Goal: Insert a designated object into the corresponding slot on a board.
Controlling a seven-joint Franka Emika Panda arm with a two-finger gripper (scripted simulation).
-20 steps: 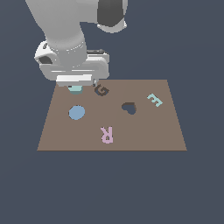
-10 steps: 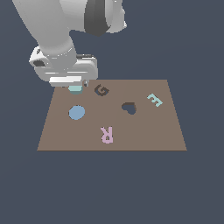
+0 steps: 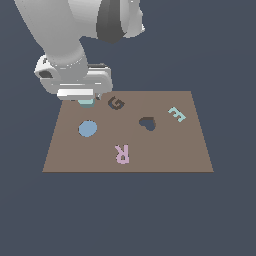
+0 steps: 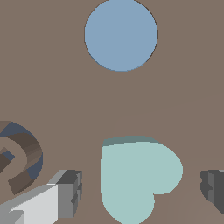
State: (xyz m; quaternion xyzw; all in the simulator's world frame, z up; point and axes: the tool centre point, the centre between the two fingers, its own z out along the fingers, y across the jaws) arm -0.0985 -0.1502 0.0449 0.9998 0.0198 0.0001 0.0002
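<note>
Between spread, untouching fingers of the gripper [image 4: 140, 192], the teal heart [image 4: 138, 177] is straddled; closing and lifting toward the heart slot [image 3: 147, 123] are judged next.

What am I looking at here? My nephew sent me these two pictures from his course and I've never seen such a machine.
These are computer-drawn pictures of a simulated robot arm, the big white shape, seen at one moment. One picture is from a camera standing off to the side. The other is from a camera on the arm's wrist, looking straight down.

On the brown board lie a blue disc, a pink letter R, a pale teal letter E, a dark G-shaped slot and a dark heart-shaped slot.

The claw hangs at the board's far corner. Its two fingers stand on either side of a pale teal heart block, apart from it, so nothing is gripped yet.
</note>
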